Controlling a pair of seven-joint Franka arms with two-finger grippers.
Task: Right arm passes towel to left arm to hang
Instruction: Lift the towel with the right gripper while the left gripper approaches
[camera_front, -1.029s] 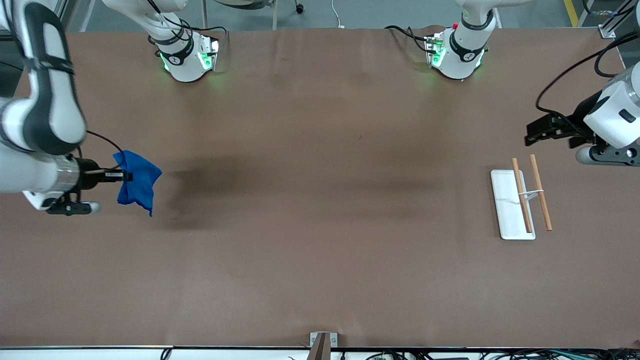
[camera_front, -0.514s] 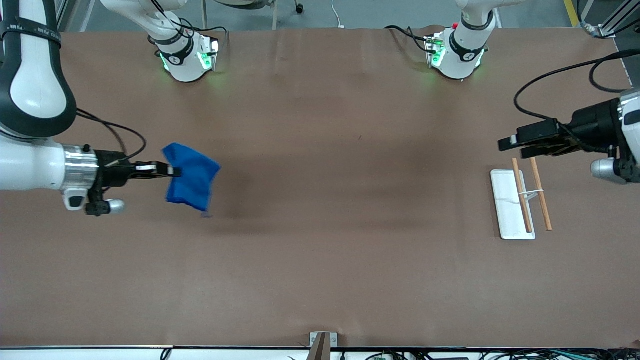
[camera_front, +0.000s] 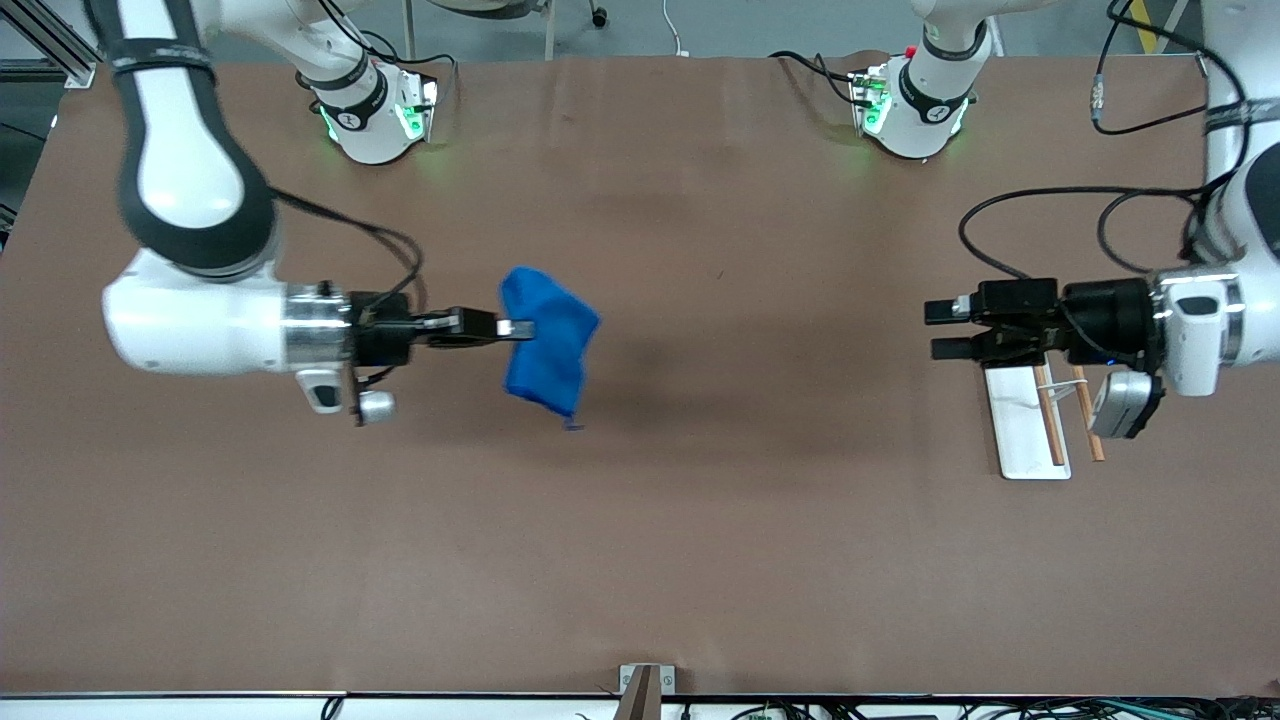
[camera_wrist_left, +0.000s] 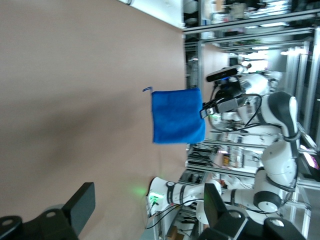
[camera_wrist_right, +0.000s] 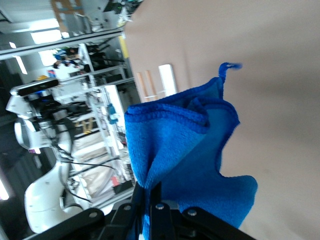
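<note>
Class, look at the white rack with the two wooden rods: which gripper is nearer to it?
Left. The left gripper, fingers open, hovers over the table beside the white rack. The right gripper is toward the right arm's end, shut on the blue towel in the air.

Fuzzy blue cloth towel (camera_front: 548, 341)

A robotics lab — two white arms are bolted by green-lit bases (camera_front: 375, 120) to a wide brown-covered bench (camera_front: 640, 540), with loose cables trailing at its edges. Off the bench past the right claw (camera_front: 515, 328), metal-frame shelving (camera_wrist_right: 100, 130) stands crowded with equipment. More racks (camera_wrist_left: 240, 30) and a mounted camera (camera_wrist_left: 225, 74) show in the left wrist view.
</note>
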